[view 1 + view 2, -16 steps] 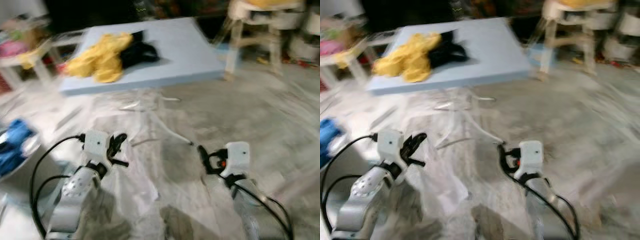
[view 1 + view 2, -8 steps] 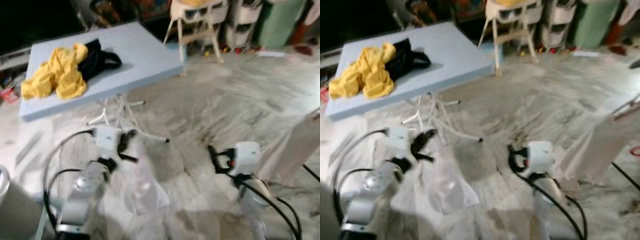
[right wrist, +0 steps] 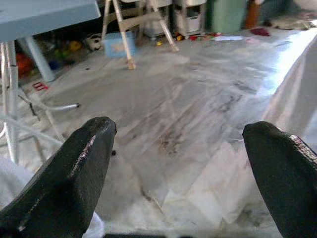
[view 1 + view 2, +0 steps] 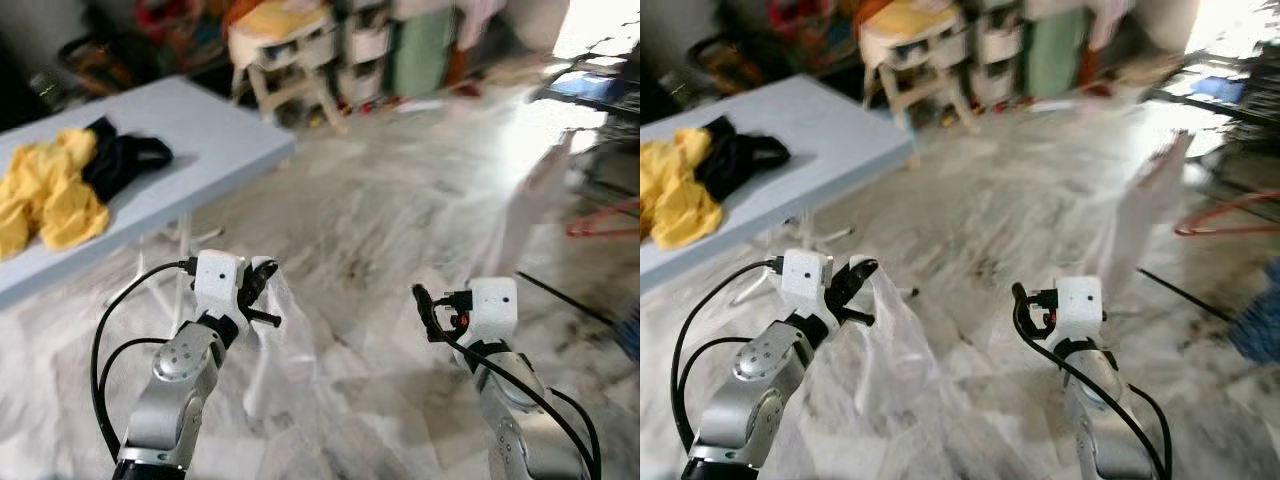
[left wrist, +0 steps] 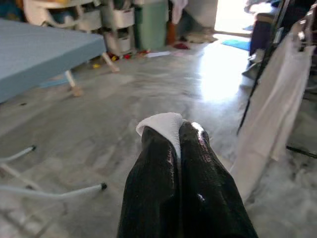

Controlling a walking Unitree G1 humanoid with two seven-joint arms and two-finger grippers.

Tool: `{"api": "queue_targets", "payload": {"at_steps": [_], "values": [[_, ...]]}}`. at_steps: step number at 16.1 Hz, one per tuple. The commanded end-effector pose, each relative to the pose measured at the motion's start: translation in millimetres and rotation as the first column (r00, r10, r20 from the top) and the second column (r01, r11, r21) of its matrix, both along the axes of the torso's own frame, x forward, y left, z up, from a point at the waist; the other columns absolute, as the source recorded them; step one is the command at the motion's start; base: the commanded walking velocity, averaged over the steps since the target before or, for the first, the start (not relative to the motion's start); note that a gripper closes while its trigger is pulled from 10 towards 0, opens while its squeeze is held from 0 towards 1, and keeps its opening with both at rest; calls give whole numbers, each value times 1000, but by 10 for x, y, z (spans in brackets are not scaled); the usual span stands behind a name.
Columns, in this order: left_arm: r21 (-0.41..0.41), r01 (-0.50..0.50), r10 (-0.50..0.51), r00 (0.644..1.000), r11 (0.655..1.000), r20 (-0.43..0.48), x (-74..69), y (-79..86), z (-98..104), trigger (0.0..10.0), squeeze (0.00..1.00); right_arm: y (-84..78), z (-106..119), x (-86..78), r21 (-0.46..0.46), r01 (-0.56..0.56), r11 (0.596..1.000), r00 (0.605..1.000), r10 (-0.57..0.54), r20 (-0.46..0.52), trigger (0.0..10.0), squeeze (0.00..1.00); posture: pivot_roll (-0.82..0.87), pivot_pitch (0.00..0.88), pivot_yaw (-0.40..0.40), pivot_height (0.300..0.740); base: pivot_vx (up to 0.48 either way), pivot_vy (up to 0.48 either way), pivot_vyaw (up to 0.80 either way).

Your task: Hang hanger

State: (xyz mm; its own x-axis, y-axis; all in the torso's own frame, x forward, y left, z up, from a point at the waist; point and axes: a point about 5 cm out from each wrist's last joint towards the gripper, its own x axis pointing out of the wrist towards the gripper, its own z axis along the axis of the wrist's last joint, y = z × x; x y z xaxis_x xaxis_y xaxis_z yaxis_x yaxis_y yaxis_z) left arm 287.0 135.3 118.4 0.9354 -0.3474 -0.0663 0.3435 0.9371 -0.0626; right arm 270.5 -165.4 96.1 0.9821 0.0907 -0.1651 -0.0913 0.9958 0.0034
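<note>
My left gripper (image 4: pixel 262 290) is raised in front of me, shut on the top edge of a thin white garment (image 4: pixel 890 360) that hangs down from it toward the floor. In the left wrist view a fold of that white cloth (image 5: pixel 161 124) sticks out between the closed fingers (image 5: pixel 198 168). I cannot make out a hanger inside the garment. My right gripper (image 4: pixel 425 305) is held at the same height, open, with nothing between its fingers (image 3: pixel 84 158). Another white garment (image 4: pixel 530 195) hangs on a dark rack (image 4: pixel 600 60) at the far right.
A light blue table (image 4: pixel 200 130) at the left carries a yellow cloth (image 4: pixel 45 205) and a black cloth (image 4: pixel 120 160). A pale stool (image 4: pixel 285 50) and storage drawers stand at the back. Marble floor (image 4: pixel 400 200) lies between me and the rack.
The view has swung right: the table slid toward the left edge and the rack with its white garment came in at the right. Both grippers have turned with the view, the left holding the white garment.
</note>
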Motion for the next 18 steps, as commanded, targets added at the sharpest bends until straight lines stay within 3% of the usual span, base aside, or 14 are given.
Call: {"api": "queue_targets", "payload": {"at_steps": [1, 5, 10, 13, 18], "values": [[12, -32, 31, 999, 999, 11, 2, 99, 17, 10000, 0, 100, 41, 15, 13, -23, 1000, 1000, 23, 14, 10000, 0, -112, 65, 114, 740, 0, 0, 0], [26, -22, 20, 998, 999, 58, 97, 76, 118, 10000, 0, 146, 36, 27, 10, -36, 999, 999, 35, 15, 10000, 0, -108, 67, 113, 740, 0, 0, 0], [10, 0, -1, 997, 1000, 77, 83, -21, 149, 10000, 0, 155, 38, 51, 3, -39, 999, 999, 39, 19, 10000, 0, -106, 66, 114, 740, 0, 0, 0], [-25, 22, -20, 998, 999, 65, 51, -143, 123, 10000, 0, 184, 77, 67, -16, -62, 998, 997, 63, 40, 10000, 0, -107, 64, 113, 740, 0, 0, 800], [-40, 14, -12, 998, 999, 56, 83, -145, 123, 10000, 0, 189, 71, 77, -8, -58, 998, 998, 58, 38, 10000, 0, -107, 64, 115, 740, 0, 0, 316]]}}
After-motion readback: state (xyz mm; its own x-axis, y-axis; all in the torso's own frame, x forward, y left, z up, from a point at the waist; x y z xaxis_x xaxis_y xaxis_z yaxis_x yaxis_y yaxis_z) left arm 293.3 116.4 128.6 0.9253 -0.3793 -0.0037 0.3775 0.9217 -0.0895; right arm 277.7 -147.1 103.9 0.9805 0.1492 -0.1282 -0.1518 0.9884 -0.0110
